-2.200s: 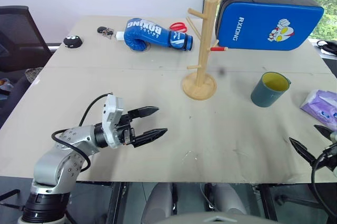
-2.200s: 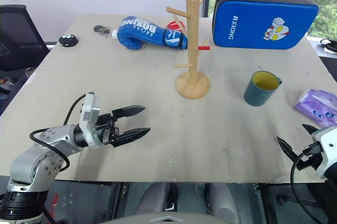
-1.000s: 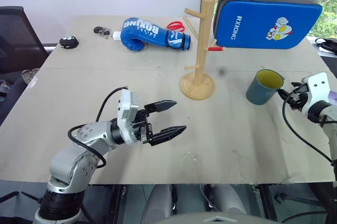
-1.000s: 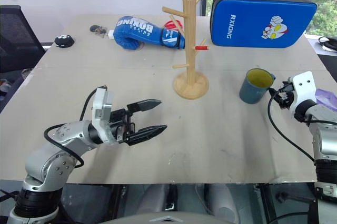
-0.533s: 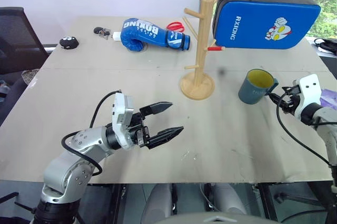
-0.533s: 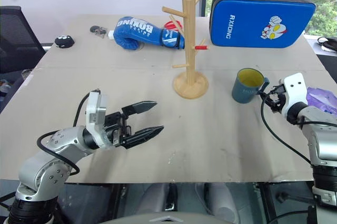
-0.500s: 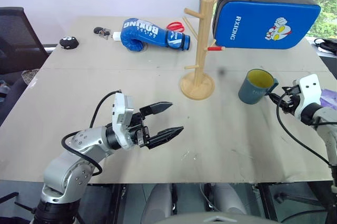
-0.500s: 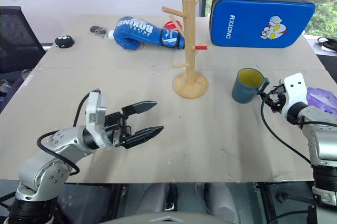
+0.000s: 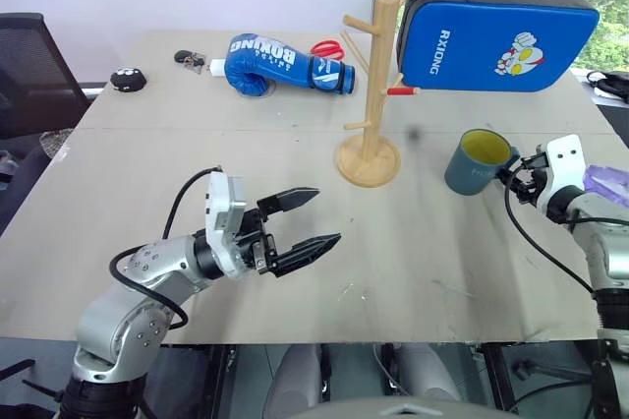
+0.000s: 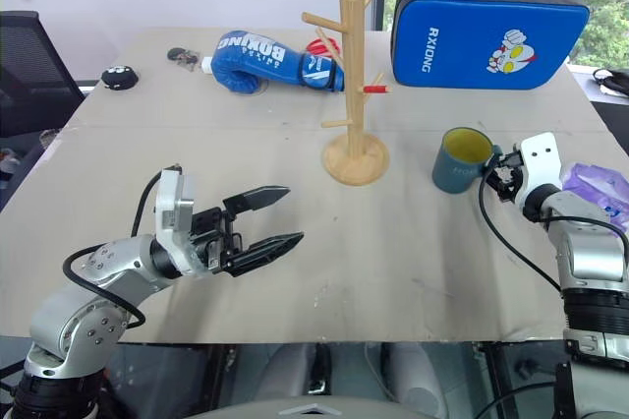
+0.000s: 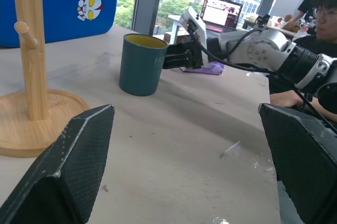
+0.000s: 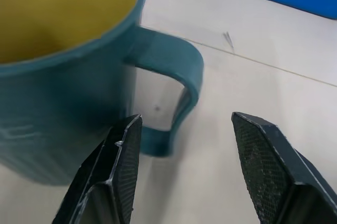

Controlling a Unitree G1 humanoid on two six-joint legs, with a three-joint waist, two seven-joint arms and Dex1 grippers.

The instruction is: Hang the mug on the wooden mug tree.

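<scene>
The teal-blue mug [image 9: 476,162] with a yellow inside stands upright on the table, right of the wooden mug tree [image 9: 372,94]. Its handle [image 12: 178,91] points toward my right gripper [image 9: 519,176]. That gripper is open, with one finger on each side of the handle and neither touching it. The left wrist view shows the mug [image 11: 141,63], the tree's post [image 11: 27,50] and the right gripper [image 11: 182,56] at the mug's side. My left gripper [image 9: 327,215] hovers open and empty over the table's front left, well away from both.
A blue boxing glove [image 9: 285,63], red scissors [image 9: 332,48] and a blue kick pad [image 9: 496,37] lie behind the tree. A purple tissue pack [image 9: 611,184] sits by the right edge. A person [image 11: 325,3] sits beyond the table's right side.
My right gripper came up from the front right edge and closed in on the mug's handle. The mug slid slightly left. The left gripper rose a little and stayed open.
</scene>
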